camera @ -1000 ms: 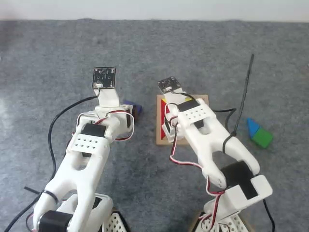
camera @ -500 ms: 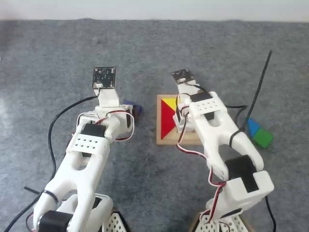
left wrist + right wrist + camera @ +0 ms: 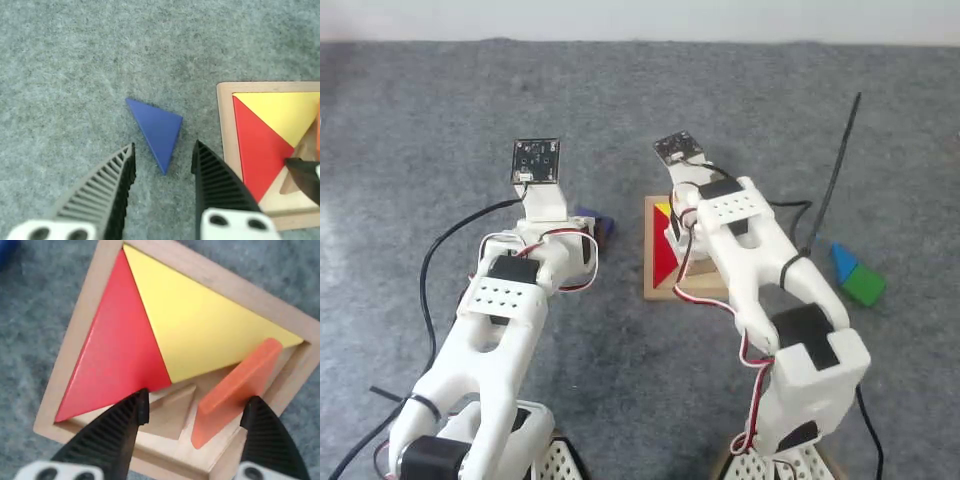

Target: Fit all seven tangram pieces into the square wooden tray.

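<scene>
The square wooden tray (image 3: 65, 357) holds a large red triangle (image 3: 112, 360) and a large yellow triangle (image 3: 200, 335). An orange piece (image 3: 235, 387) lies tilted in the tray's bare corner, one edge resting on the yellow triangle. My right gripper (image 3: 195, 407) hovers open above it, one finger on each side of the orange piece. A dark blue triangle (image 3: 157, 130) lies flat on the carpet just left of the tray (image 3: 225, 115). My left gripper (image 3: 162, 155) is part open right in front of it. In the high view both arms stand side by side, the right one over the tray (image 3: 653, 290).
A light blue piece (image 3: 842, 260) and a green piece (image 3: 866, 287) lie together on the grey carpet, right of the tray. A black cable (image 3: 830, 190) arcs up from the right arm. The carpet beyond both arms lies bare.
The right arm swung to the right half a second ago and has come back left over the tray. The left arm and the dark blue triangle have kept still.
</scene>
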